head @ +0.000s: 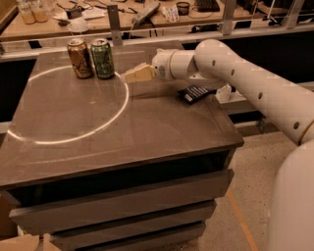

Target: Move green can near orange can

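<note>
The green can (102, 59) stands upright near the far left corner of the brown table (108, 127). The orange can (80, 58) stands upright just left of it, nearly touching. My gripper (131, 75) hangs a little to the right of the green can, apart from it and holding nothing. The white arm reaches in from the right.
A dark flat packet (194, 93) lies near the table's right edge under the arm. A bright ring of light marks the tabletop. A cluttered workbench (147, 14) with rails runs behind the table. Drawers sit below the tabletop.
</note>
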You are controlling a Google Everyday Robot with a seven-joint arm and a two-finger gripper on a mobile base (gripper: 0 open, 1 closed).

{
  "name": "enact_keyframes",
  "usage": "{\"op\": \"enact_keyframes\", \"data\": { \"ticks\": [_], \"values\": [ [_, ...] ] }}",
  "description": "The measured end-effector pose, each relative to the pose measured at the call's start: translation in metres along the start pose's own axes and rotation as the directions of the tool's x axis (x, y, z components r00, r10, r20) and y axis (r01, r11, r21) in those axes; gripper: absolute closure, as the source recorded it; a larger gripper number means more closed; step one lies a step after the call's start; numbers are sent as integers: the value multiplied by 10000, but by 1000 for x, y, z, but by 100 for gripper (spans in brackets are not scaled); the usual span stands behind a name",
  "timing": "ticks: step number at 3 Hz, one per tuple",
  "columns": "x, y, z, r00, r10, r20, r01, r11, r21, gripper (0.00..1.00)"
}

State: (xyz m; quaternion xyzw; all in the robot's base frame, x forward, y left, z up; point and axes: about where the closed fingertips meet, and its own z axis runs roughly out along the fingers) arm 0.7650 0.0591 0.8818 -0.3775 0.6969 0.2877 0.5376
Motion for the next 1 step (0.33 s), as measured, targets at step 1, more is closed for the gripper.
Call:
{"op": "enact_keyframes", "data": {
  "ticks": [1],
  "values": [
    [20, 0, -4, 9995, 152, -263, -148, 9997, 184, 0]
  ]
}}
